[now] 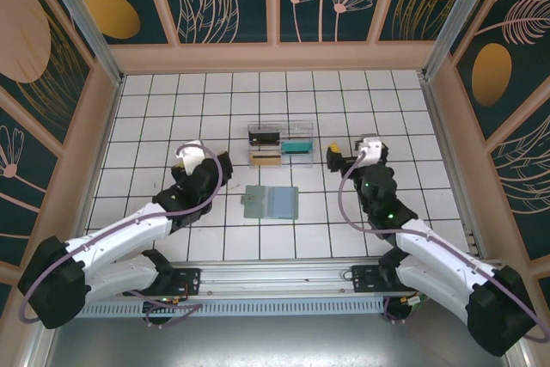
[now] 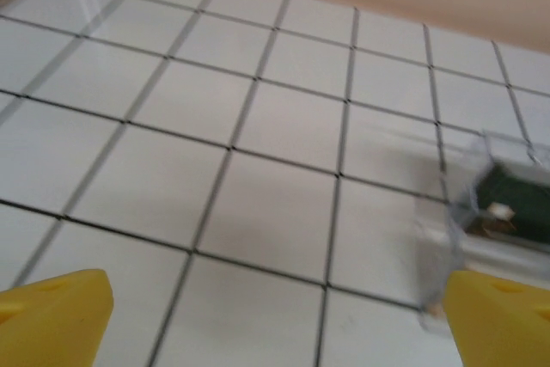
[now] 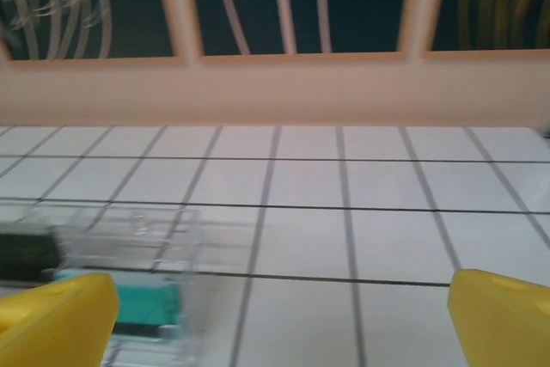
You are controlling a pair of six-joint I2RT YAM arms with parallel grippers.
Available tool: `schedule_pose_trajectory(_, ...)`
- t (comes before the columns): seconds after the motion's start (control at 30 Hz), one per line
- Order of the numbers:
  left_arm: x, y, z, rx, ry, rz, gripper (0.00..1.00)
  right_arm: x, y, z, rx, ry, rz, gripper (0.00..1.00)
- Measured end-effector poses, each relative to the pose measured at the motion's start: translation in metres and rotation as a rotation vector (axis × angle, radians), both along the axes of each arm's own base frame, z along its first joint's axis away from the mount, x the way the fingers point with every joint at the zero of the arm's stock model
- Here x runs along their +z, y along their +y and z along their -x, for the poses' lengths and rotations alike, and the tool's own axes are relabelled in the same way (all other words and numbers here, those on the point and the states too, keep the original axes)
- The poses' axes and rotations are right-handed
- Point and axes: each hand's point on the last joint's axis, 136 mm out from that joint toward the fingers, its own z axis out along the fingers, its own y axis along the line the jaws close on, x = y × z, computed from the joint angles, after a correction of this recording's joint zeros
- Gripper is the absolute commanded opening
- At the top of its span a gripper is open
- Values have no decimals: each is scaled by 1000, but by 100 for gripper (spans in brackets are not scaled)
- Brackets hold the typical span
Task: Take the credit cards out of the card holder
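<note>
While both arms held their grippers well above the white tiled table (image 1: 155, 100), you had your left gripper (image 1: 184, 157) spread wide. Its yellow fingertips (image 2: 53, 315) sat at opposite bottom corners of the left wrist view with only bare tile between them, so it was open and empty. Your right gripper (image 1: 335, 161) read the same way: yellow fingertips (image 3: 503, 315) far apart, nothing held between them. Between the two arms lay the card holder (image 1: 271, 202), unfolded flat on the tiles with its grey-green panel on the left and its blue-grey panel on the right. It lay just on the near side of the clear compartmented tray (image 1: 282, 126), close to it but apart. And the credit cards (image 1: 297, 149)? Three showed inside that tray: a dark card (image 1: 266, 137) in the far left compartment, a tan card (image 1: 266, 159) in the near left one, and a teal card (image 3: 144, 305) on the right side. Whether any card sat in the holder's pockets could not be told from above. Your right gripper hovered just beside the tray's right end, and in its wrist view the teal card lay blurred behind the clear wall, just past the left fingertip. Your left gripper stood well off to the tray's left, with the tray's corner and the dark card at the right edge of its view. Neither gripper touched the holder.
</note>
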Motion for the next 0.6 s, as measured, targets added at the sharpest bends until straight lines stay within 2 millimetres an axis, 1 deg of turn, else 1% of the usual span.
schedule_pose_trajectory(0.1, -2, 28, -14, 81, 2, -64, 99, -12, -28, -3, -88, -2, -8, 99)
schedule_pose_trajectory(0.17, -10, 57, -24, 167, 27, -96, 99, -21, -45, -4, -140, 7, -12, 99)
schedule_pose_trajectory(0.27, -16, 93, -33, 263, 40, -134, 99, -30, -63, -6, -204, 13, -15, 99)
schedule_pose_trajectory(0.37, -17, 117, -35, 331, 9, -146, 99, -38, -84, -11, -278, 32, -7, 99)
schedule_pose_trajectory(0.47, -16, 142, -36, 390, -28, -157, 99, -52, -104, -16, -347, 73, -2, 99)
schedule_pose_trajectory(0.57, -14, 166, -38, 455, -78, -179, 99, -65, -115, -23, -384, 99, 7, 99)
schedule_pose_trajectory(0.6, -16, 173, -39, 478, -88, -177, 99, -69, -117, -25, -389, 109, 14, 99)
